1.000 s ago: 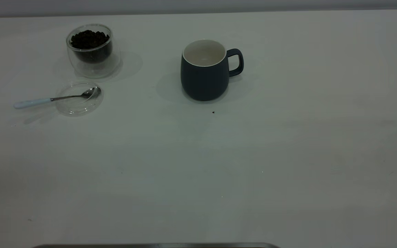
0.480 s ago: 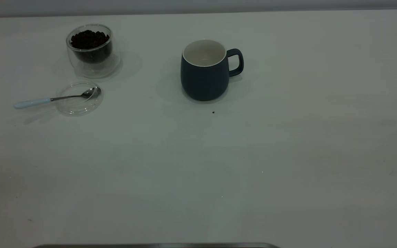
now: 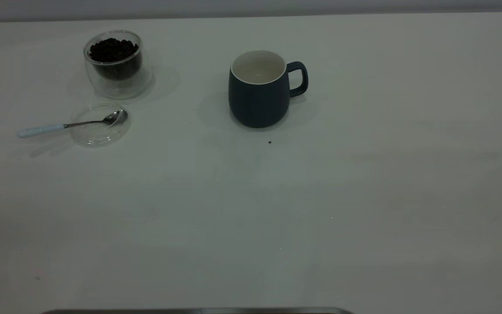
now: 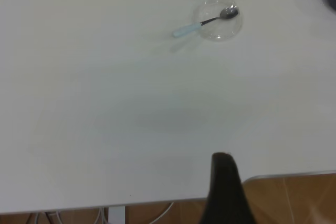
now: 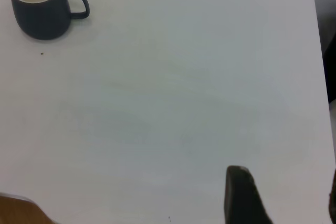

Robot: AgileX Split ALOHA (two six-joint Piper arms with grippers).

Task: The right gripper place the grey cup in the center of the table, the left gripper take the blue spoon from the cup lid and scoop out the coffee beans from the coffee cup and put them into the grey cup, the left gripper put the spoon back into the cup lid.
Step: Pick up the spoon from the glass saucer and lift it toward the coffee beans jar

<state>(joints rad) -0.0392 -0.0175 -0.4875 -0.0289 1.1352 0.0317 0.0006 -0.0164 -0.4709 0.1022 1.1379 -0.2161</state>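
The left gripper hangs above the near table edge showing one dark finger, but it is wide open, and it holds nothing; far ahead of it the blue spoon lies with its bowl in the cup lid, the coffee cup of coffee beans just beyond. The right gripper has its fingers spread and empty, well apart from the upright grey cup
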